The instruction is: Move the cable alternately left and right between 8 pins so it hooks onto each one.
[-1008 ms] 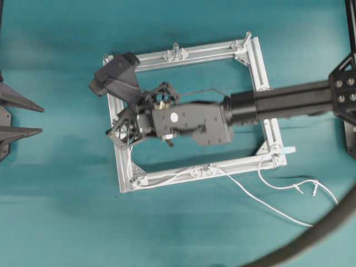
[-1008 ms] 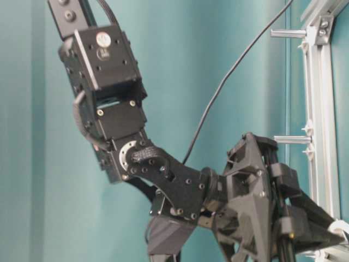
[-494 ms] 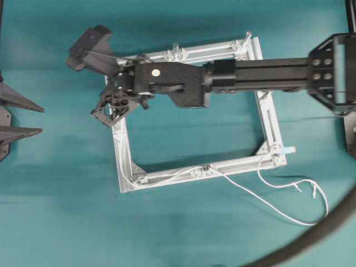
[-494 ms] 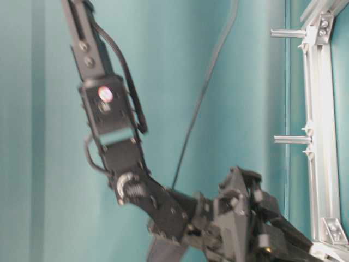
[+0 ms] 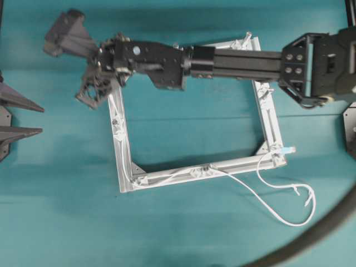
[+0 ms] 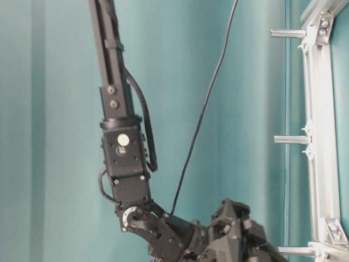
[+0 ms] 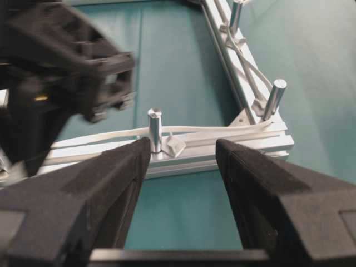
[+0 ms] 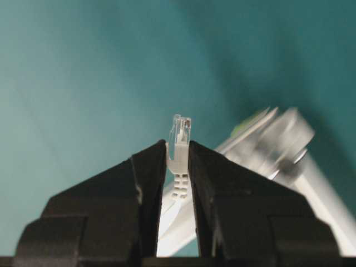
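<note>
Right arm swung from frame middle out past top-left corner, cable end in tow.
Right fingers (image 8: 178,167) clenched on clear plug (image 8: 179,136) of cable (image 5: 245,192), now beyond corner of frame (image 5: 123,158); slack loop on surface (image 5: 183,233) drawn tighter than a second ago. Cable already along bottom and left rails past pins (image 7: 155,129). Likely next: hook top-left pin. Left fingers (image 7: 117,183) spread wide, empty, parked off middle of left rail.

Setting: robotics lab test station. Evidence: plain teal-covered table (image 5: 183,233); two black robot arms, one (image 5: 233,61) reaching across; square aluminium bar frame (image 5: 123,150) with pins (image 7: 155,129) as fixture.
</note>
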You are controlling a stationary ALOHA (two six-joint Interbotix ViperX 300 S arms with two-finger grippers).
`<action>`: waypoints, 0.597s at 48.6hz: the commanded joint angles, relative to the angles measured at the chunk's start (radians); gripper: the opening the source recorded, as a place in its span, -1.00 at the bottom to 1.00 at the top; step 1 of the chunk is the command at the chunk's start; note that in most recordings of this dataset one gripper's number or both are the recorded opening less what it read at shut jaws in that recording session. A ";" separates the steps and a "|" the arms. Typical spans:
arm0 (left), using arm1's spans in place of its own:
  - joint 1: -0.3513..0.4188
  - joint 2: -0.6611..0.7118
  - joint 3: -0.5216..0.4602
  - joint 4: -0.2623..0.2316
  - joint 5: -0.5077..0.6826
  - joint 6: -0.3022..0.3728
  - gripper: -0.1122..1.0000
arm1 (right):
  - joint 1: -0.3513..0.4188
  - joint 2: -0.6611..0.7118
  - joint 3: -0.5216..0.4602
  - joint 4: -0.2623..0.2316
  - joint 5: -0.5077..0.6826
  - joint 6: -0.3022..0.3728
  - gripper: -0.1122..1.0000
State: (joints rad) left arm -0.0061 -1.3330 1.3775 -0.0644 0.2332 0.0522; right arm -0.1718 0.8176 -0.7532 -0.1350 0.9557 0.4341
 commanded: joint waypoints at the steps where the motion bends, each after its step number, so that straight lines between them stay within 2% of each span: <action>1: -0.002 0.008 -0.009 0.002 -0.011 -0.008 0.33 | -0.009 -0.011 -0.075 -0.017 -0.012 -0.006 -0.52; 13: -0.002 0.008 -0.009 0.002 -0.011 -0.008 0.33 | -0.011 0.038 -0.133 -0.126 -0.057 0.003 -0.52; 19: -0.002 0.008 -0.009 0.002 -0.011 -0.008 0.33 | -0.009 0.046 -0.133 -0.227 -0.084 0.034 -0.52; 25: -0.002 0.008 -0.009 0.002 -0.011 -0.008 0.33 | -0.011 0.051 -0.133 -0.341 -0.086 0.104 -0.52; 29: -0.002 0.008 -0.009 0.002 -0.012 -0.008 0.33 | -0.011 0.057 -0.132 -0.394 -0.084 0.153 -0.52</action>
State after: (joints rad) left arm -0.0061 -1.3330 1.3775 -0.0644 0.2316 0.0522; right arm -0.1856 0.8989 -0.8529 -0.4801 0.8790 0.5676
